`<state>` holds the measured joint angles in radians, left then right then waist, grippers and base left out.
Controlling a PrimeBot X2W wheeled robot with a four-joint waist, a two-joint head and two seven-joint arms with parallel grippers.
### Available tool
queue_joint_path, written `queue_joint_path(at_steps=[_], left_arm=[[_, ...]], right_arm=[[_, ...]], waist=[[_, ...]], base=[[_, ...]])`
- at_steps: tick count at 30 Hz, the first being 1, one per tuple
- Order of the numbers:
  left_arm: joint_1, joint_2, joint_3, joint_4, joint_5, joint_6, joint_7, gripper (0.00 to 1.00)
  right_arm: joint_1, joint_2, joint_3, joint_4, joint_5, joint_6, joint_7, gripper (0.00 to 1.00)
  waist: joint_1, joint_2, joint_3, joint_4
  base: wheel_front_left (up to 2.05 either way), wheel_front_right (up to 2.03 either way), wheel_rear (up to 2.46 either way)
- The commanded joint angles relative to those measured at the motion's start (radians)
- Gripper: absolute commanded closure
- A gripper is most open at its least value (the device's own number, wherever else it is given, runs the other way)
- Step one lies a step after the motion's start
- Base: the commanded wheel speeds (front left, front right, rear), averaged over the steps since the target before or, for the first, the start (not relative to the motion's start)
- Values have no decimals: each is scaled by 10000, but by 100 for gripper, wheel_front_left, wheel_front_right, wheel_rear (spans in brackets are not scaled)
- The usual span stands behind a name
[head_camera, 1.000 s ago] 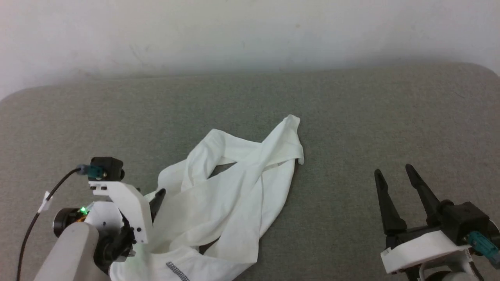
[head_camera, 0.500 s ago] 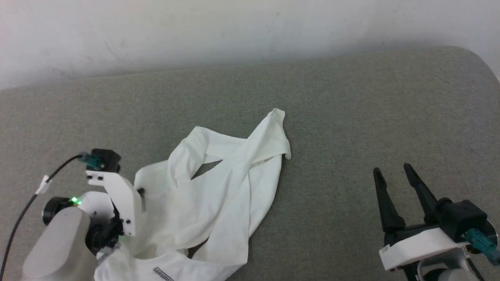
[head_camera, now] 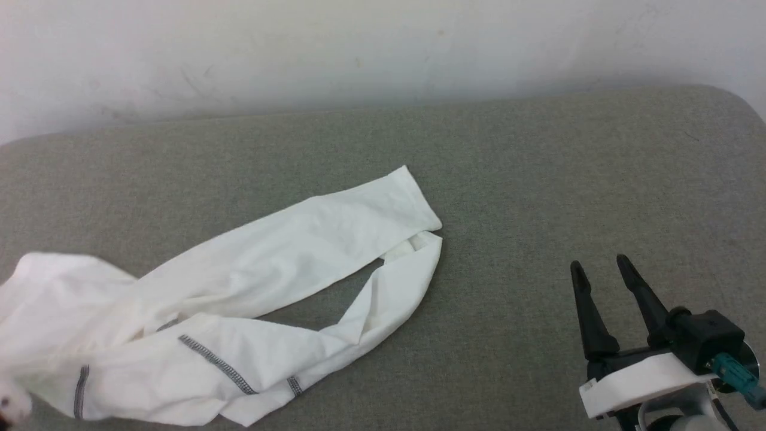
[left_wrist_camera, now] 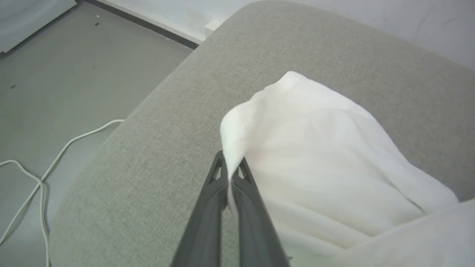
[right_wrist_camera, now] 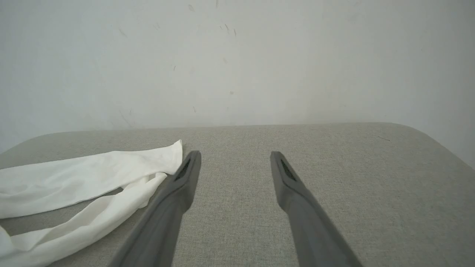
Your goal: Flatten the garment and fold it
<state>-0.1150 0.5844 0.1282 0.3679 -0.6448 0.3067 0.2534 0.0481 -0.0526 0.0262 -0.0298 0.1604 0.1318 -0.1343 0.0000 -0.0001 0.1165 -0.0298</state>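
Left gripper [left_wrist_camera: 231, 164] clamps the edge of 1 garment [head_camera: 287, 251]; right gripper [head_camera: 599, 263] spread, holding nothing, above 1 cushion [head_camera: 538, 149]

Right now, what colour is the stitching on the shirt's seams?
Dark grey patterned stitching on the white shirt; clearest in the head view.

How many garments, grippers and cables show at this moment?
Garments: 1, the white garment.
Grippers: 2, the left gripper shut on a fold of the garment, the right gripper open and apart from it.
Cables: 1, a white cable on the floor.
Total: 4
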Motion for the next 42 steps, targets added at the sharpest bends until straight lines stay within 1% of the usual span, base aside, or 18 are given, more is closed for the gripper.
queue_joint_path(at_steps=[1,3,4,5,6,10,15,18,21,26,29,31,35,42], left_arm=[[807,-212,328,-59,-306,226,-9,100],[1420,-496,532,-45,-558,275,-37,100],[1645,-649,538,-40,-671,210,-20,86],[1788,-784,532,-86,-751,127,-80,49],[1848,-901,570,-177,-815,30,-271,0],[1866,-1253,666,-617,-677,-231,-1588,0],[1941,-1537,520,-1248,-80,-485,-3408,0],[2085,-1710,162,-1772,357,-731,-4282,0],[2171,-1916,-330,-2519,939,-964,-4847,0],[2292,-2346,-1042,-3694,1892,-1311,-5118,0],[2392,-2497,-1275,-4000,2186,-1440,-5137,0],[2486,-2654,-1517,-4237,2426,-1542,-5144,0],[2512,-2975,-1952,-4622,2848,-1668,-5148,0],[2018,-3473,-2614,-4757,3441,-1955,-5150,0]], right_arm=[[47,24,12,-9,64,-11,-93,0],[42,24,0,-1,78,-11,-110,0],[39,24,0,9,77,-11,-112,0],[36,24,1,20,72,-11,-112,0],[35,24,-2,29,63,-11,-112,0],[58,24,-18,50,17,-11,-70,0],[184,24,-3,58,-31,-11,10,0],[299,24,-2,53,-48,-11,72,0],[405,24,-57,59,-80,-11,123,0],[427,24,-51,228,-180,-11,300,0],[337,24,54,396,-526,-11,405,0],[181,24,156,694,-549,-11,571,0],[-501,-6,580,1797,-357,-11,1383,0],[-2965,-264,1967,4394,1313,-11,2975,0]], waist=[[0,1,32,-24],[0,1,65,-28],[0,1,75,-33],[0,1,75,-31],[0,1,63,-22],[0,1,-122,1],[0,1,-495,-36],[0,1,-698,-52],[0,1,-803,-34],[0,1,-827,75],[0,1,-791,124],[0,1,-745,199],[0,1,-574,499],[0,1,-65,1383]], base=[[0,0,0],[0,0,0],[0,0,0],[0,0,0],[0,0,0],[0,0,0],[0,0,0],[0,0,0],[0,0,0],[0,0,0],[0,0,0],[0,0,0],[0,0,0],[0,0,0]])
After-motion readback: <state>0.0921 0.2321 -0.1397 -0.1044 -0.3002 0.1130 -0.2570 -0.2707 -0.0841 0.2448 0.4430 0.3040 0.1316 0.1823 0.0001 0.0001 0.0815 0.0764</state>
